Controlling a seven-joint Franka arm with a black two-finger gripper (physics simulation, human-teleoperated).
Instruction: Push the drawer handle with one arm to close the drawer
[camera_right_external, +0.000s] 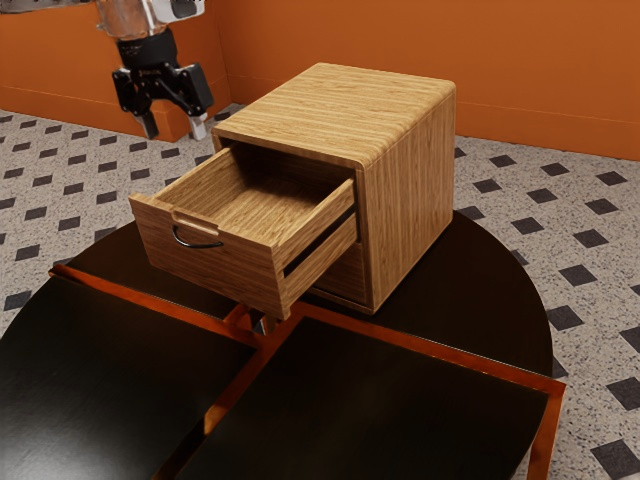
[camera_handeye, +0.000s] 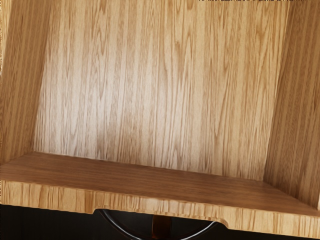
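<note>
My gripper (camera_right_external: 174, 127) is open in the exterior view's upper left, its two fingers apart and pointing down with nothing between them. It is higher than the drawer and touches neither drawer nor cabinet. The upper drawer (camera_right_external: 208, 258) of the wooden cabinet (camera_right_external: 410, 190) stands pulled well out, its inside bare. On its front panel sits a dark curved handle (camera_right_external: 197, 241), below a shallow notch. From above, the wrist view looks down on the drawer floor (camera_handeye: 160, 90); the front panel's top edge (camera_handeye: 160, 206) crosses low, with part of the handle (camera_handeye: 202, 233) just beyond it.
The cabinet stands on a round black table (camera_right_external: 410, 400) with orange-brown strips. Beneath the open drawer is a lower drawer (camera_right_external: 345, 272), mostly hidden. An orange wall (camera_right_external: 540, 80) and a patterned floor (camera_right_external: 510, 190) lie behind.
</note>
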